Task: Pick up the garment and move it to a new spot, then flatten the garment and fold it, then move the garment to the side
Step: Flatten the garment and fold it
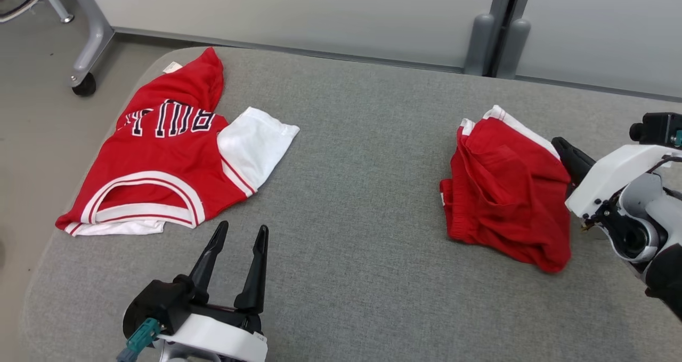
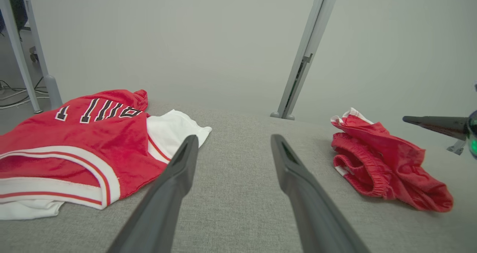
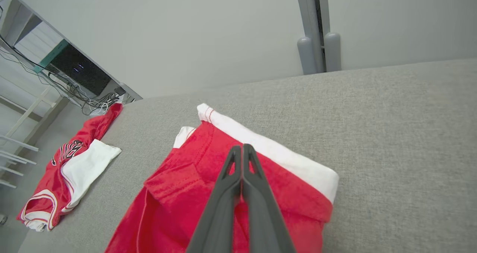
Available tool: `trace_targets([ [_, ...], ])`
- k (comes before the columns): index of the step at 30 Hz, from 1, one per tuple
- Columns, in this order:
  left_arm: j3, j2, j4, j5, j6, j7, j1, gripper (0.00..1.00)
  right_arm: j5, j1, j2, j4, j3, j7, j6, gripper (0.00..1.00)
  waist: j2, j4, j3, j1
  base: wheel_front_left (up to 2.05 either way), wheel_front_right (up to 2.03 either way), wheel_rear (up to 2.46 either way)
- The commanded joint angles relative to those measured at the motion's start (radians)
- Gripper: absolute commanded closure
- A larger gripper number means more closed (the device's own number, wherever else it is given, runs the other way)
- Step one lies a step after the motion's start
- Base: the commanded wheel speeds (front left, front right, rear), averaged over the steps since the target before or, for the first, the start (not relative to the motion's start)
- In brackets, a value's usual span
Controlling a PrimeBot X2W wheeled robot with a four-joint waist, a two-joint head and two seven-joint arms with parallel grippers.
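Note:
Two garments lie on the grey padded table (image 1: 351,202). A red garment, shorts with white trim (image 1: 506,191) (image 2: 387,163) (image 3: 179,193), lies bunched and roughly folded at the right. My right gripper (image 1: 558,142) (image 3: 242,147) is shut with its fingers pressed together. It hovers just above the shorts' right edge, and in the left wrist view the right gripper (image 2: 407,119) is clear of the cloth. A red and white jersey with dark lettering (image 1: 160,165) (image 2: 74,137) (image 3: 56,186) lies spread at the left. My left gripper (image 1: 242,226) (image 2: 234,137) is open and empty, just in front of the jersey's lower right corner.
Bare table stretches between the two garments and along the front. The jersey reaches the table's rounded left edge. A wheeled grey frame leg (image 1: 85,58) stands on the floor at the far left. Grey partition posts (image 1: 498,37) rise behind the table.

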Motion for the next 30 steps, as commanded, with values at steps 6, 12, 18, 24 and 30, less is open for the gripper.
trace_targets([
  [6, -0.007, 0.003, 0.007, -0.013, -0.004, 0.000, -0.035, 0.00, 0.116, -0.043, -0.002, 0.058, -0.027, 0.193, 0.000, 1.00, 0.0000, 0.042, 0.044, 0.0000, 0.00, 0.00, 0.00],
  [12, -0.019, 0.003, 0.017, -0.030, 0.000, 0.000, -0.053, 0.00, 0.237, -0.031, 0.023, 0.160, -0.065, 0.381, 0.001, 1.00, 0.0000, 0.077, 0.057, 0.0000, 0.00, 0.00, 0.00],
  [18, -0.016, 0.003, 0.027, -0.033, 0.006, 0.000, -0.034, 0.00, 0.313, 0.021, 0.045, 0.125, -0.105, 0.479, 0.001, 1.00, 0.0000, 0.087, 0.038, 0.0000, 0.00, 0.00, 0.00],
  [24, -0.014, 0.003, 0.037, -0.024, 0.011, 0.000, -0.019, 0.00, 0.280, 0.088, 0.045, 0.032, -0.083, 0.509, 0.001, 1.00, 0.0000, 0.066, -0.010, 0.0000, 0.00, 0.00, 0.00],
  [30, -0.008, 0.003, 0.044, -0.014, 0.014, 0.000, 0.007, 0.00, 0.209, 0.162, 0.059, -0.119, -0.046, 0.460, 0.001, 1.00, 0.0000, 0.035, -0.059, 0.0000, 0.00, 0.00, 0.00],
])
